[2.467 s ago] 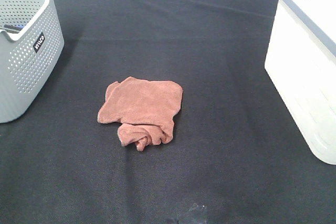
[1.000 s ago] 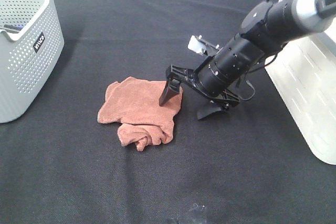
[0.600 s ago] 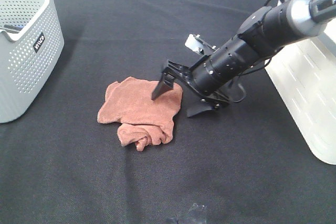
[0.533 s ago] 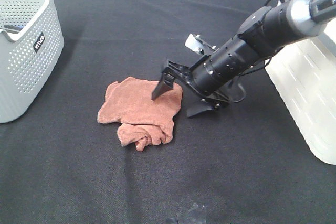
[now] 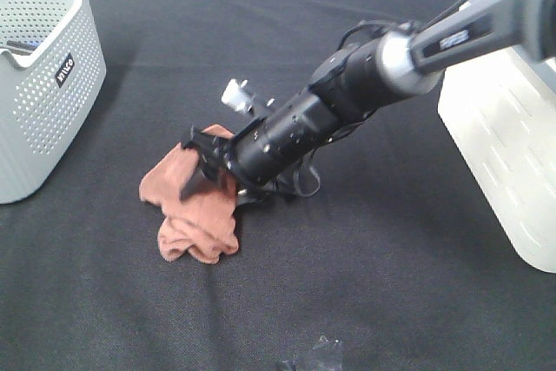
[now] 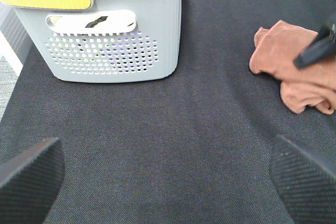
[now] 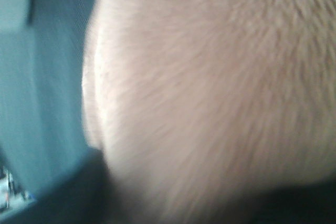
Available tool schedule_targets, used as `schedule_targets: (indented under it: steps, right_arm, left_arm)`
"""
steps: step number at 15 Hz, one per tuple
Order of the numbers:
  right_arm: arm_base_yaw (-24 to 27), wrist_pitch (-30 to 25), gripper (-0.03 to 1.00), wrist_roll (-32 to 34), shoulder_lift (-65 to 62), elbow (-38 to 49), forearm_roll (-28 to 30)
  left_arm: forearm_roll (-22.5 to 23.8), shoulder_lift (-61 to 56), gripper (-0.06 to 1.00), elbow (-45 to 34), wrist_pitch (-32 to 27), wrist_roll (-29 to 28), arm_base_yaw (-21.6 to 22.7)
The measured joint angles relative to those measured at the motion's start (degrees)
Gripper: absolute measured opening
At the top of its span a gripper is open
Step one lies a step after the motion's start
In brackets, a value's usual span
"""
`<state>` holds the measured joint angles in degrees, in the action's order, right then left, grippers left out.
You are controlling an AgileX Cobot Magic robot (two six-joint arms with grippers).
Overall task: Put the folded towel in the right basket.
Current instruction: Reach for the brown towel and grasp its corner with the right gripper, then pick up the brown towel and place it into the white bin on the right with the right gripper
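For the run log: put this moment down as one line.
phase: grasp attempt | right gripper: pressed into folded towel, closure unclear | left gripper: open, apart from towel | right basket: towel not yet inside

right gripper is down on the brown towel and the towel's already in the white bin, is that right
No. The right gripper is down on the folded towel, but the towel is not in the right basket. The exterior high view shows it lying on the black table cover, left of that basket and apart from it.
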<state>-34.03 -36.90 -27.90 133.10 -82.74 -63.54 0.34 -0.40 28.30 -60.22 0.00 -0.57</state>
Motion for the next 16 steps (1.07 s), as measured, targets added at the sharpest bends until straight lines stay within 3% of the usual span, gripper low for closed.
schedule_targets:
  steps: [1, 2, 6, 8, 11, 13, 14, 16]
  right_arm:
    - [0.0, -1.49, 0.26, 0.0, 0.34, -0.69, 0.92]
    - [0.0, -2.52, 0.22, 0.0, 0.29, -1.55, 1.55]
    - [0.0, -8.59, 0.22, 0.0, -3.9, -6.53, 4.76]
    - [0.0, -12.83, 0.22, 0.0, -8.59, -10.77, 9.17]
    - [0.0, -19.65, 0.22, 1.72, -18.56, -19.08, 22.46]
    - [0.97, -24.35, 0.22, 7.68, -24.47, -24.06, 34.95]
    - [3.9, -27.5, 0.22, 12.15, -28.88, -26.59, 43.26]
    - [10.43, -31.74, 0.22, 17.76, -33.69, -28.53, 53.23]
  left_arm:
    - [0.0, 0.0, 0.99, 0.0, 0.0, 0.0, 0.0]
    - [0.0, 0.0, 0.99, 0.0, 0.0, 0.0, 0.0]
    - [0.0, 0.0, 0.99, 0.0, 0.0, 0.0, 0.0]
    - [0.0, 0.0, 0.99, 0.0, 0.0, 0.0, 0.0]
    - [0.0, 0.0, 0.99, 0.0, 0.0, 0.0, 0.0]
    - [0.0, 0.0, 0.99, 0.0, 0.0, 0.0, 0.0]
    - [0.0, 0.0, 0.99, 0.0, 0.0, 0.0, 0.0]
    - [0.0, 0.0, 0.99, 0.0, 0.0, 0.0, 0.0]
